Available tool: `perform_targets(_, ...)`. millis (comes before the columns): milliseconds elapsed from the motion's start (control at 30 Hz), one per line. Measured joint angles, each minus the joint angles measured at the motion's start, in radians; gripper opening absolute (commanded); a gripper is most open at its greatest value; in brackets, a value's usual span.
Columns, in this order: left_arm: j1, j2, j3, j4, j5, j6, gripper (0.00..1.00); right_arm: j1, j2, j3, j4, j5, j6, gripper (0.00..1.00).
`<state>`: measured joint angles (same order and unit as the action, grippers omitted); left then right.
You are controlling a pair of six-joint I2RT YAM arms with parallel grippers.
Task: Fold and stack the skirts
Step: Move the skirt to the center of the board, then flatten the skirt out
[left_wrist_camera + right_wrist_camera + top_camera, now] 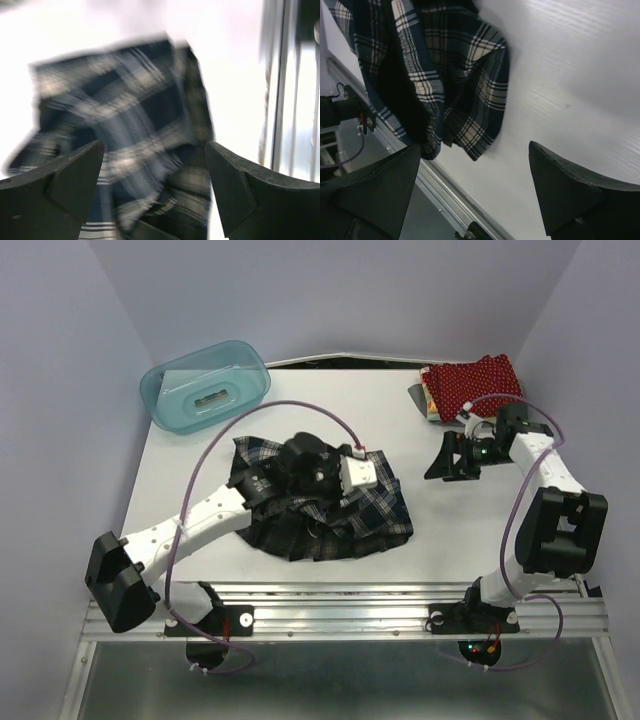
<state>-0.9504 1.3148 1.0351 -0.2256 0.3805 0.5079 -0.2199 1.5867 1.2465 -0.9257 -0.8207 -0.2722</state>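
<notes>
The plaid skirt (340, 520) lies crumpled in the middle of the table. My left gripper (318, 472) hovers right over it, open; in the blurred left wrist view the plaid cloth (130, 115) fills the gap between its fingers (70, 175), with nothing clamped. My right gripper (445, 458) is open and empty above bare table to the right of the skirt; its wrist view shows the plaid skirt's edge (430, 70) at the upper left. The dark red dotted skirt (475, 382) lies folded at the back right, with a sliver of patterned cloth (428, 400) under it.
A translucent teal bin (205, 385) stands at the back left. The table's front edge with its metal rail (350, 605) runs just near the skirt. Purple walls close in the sides and back.
</notes>
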Motion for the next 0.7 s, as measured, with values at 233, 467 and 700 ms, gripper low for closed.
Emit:
perform_targets(233, 0.25, 0.013, 0.217, 0.009, 0.108, -0.076, 0.99, 0.147, 0.014, -0.098, 0.074, -0.082, 0.085, 0.98)
perform_targets(467, 0.525, 0.355, 0.481, -0.047, 0.121, -0.13, 0.99, 0.264, 0.083, -0.102, 0.127, -0.117, 0.105, 0.94)
perform_targets(700, 0.612, 0.606, 0.636, -0.118, 0.088, -0.139, 0.99, 0.327, 0.086, -0.103, 0.081, -0.166, 0.035, 0.47)
